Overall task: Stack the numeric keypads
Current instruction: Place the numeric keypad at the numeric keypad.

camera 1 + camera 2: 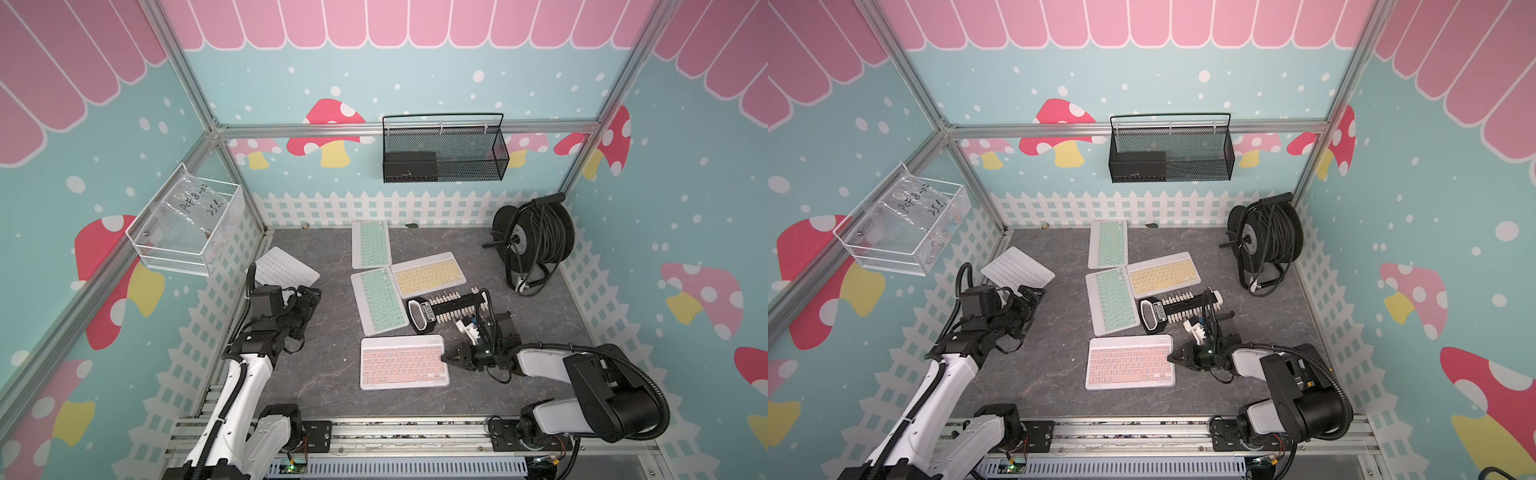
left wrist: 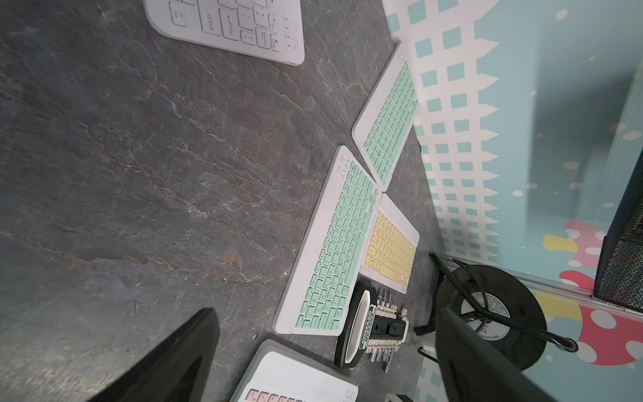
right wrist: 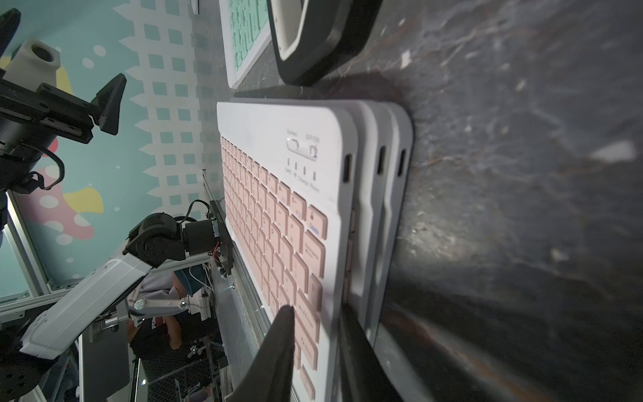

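From above I see the whole table (image 1: 324, 374) twice. My wrist cameras skim it close, sharing the pink keypad (image 3: 271, 222).

Black peg holder (image 1: 453, 306), cable reel (image 1: 536, 237), black mesh basket (image 1: 465, 153), white wire basket (image 1: 174, 259)

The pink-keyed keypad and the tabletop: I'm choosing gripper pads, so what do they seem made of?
Pink-keyed keypad: probably matte white plastic, judging by moulded rounded corners and a port slot; keys matte pink. Tabletop: dark grey, veined like slate, low sheen; real stone or printed laminate, cannot tell.
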Tool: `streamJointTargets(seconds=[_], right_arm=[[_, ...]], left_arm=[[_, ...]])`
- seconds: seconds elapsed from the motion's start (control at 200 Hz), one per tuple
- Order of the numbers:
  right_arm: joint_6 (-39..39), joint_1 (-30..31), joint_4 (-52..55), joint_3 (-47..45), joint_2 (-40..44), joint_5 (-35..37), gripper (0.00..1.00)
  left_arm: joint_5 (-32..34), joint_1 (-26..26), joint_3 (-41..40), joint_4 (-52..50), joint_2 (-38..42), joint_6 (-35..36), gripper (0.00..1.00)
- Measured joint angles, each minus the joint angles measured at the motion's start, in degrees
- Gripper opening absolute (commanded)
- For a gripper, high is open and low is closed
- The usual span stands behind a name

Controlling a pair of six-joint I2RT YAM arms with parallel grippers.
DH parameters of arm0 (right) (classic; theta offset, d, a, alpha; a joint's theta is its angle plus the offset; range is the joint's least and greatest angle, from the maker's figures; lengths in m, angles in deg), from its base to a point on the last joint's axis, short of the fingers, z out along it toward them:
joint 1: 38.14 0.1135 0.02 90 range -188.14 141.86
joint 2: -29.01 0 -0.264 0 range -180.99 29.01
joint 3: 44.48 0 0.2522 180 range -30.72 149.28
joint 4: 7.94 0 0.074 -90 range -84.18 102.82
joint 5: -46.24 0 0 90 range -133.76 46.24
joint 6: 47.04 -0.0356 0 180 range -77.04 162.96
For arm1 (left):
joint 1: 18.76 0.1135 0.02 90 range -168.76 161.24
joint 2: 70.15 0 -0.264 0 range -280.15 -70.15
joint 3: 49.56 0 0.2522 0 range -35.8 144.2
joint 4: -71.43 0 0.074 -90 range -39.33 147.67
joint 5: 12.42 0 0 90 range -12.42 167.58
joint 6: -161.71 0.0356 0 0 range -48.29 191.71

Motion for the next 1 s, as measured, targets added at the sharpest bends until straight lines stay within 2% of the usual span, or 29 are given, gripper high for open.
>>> streamJointTargets(seconds=[0.12,0.27,0.365,0.47,0.61,0.655,0.715,0.806,1.001], right_arm=[[1.0,-0.3,1.9,0.6,1.2,0.8,0.26],[2.5,-0.3,5.2,0.8,4.0,2.6,0.52],[3.6,-0.4,8.6,1.6,6.3,4.7,0.61],[4.4,-0.4,12.9,3.7,8.8,7.3,0.64],[5.4,-0.4,19.3,8.6,10.7,12.2,0.72],[5.4,-0.4,21.0,10.1,11.4,14.0,0.77],[5.1,-0.4,22.9,11.5,12.6,16.4,0.91],[4.0,0.2,25.5,12.4,15.1,20.0,0.98],[-1.2,5.1,28.7,12.4,17.4,26.7,0.99]], left_arm=[[0.0,0.0,-0.5,-0.1,0.1,0.0,0.99],[0.0,-0.8,-0.5,-1.1,0.1,1.3,0.99],[0.1,-3.3,-0.2,-3.1,-0.7,3.0,0.99],[0.5,-8.2,-0.2,-5.2,-1.9,4.3,0.99],[2.1,-18.2,-1.0,-6.7,-2.8,4.3,1.00],[2.9,-21.5,-1.4,-7.5,-3.2,4.3,1.00],[4.1,-24.7,-1.9,-9.1,-4.0,4.3,1.00],[5.5,-28.8,-2.7,-11.0,-5.0,4.3,1.00],[7.1,-35.2,-3.7,-12.4,-7.1,4.4,1.00]])
